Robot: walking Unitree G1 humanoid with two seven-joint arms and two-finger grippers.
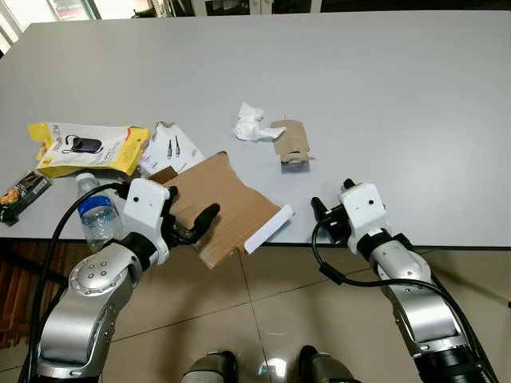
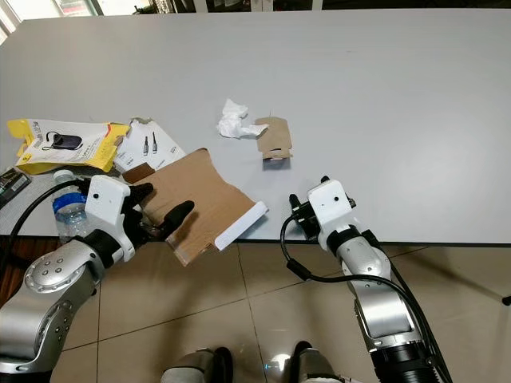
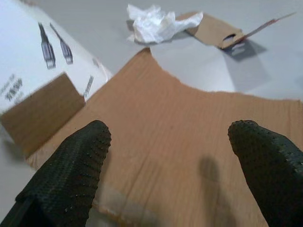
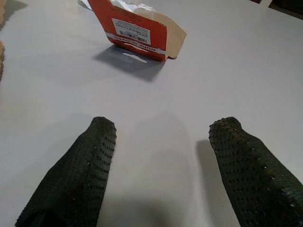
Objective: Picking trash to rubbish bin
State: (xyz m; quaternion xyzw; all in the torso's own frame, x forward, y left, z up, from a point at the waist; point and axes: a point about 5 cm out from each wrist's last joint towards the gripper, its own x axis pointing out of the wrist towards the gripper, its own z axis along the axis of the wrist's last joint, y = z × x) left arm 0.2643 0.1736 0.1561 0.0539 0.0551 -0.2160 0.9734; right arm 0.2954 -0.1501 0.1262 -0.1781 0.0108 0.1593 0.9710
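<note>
Grey bench (image 1: 383,88) carried the trash. Biggest: cardboard sheet (image 1: 227,203), overhanging bench's near edge, long axis diagonal, white strip end toward the robot. Prob. light, stiff, bendy; grip at the overhanging edge. Left gripper (image 3: 165,156), jaws spread, hovered over it. Right gripper (image 4: 161,165), jaws spread, sat right of the sheet. Small card box (image 1: 289,142) & crumpled tissue (image 1: 251,122) lay beyond.

Bright, even light; soft shadows.
</note>
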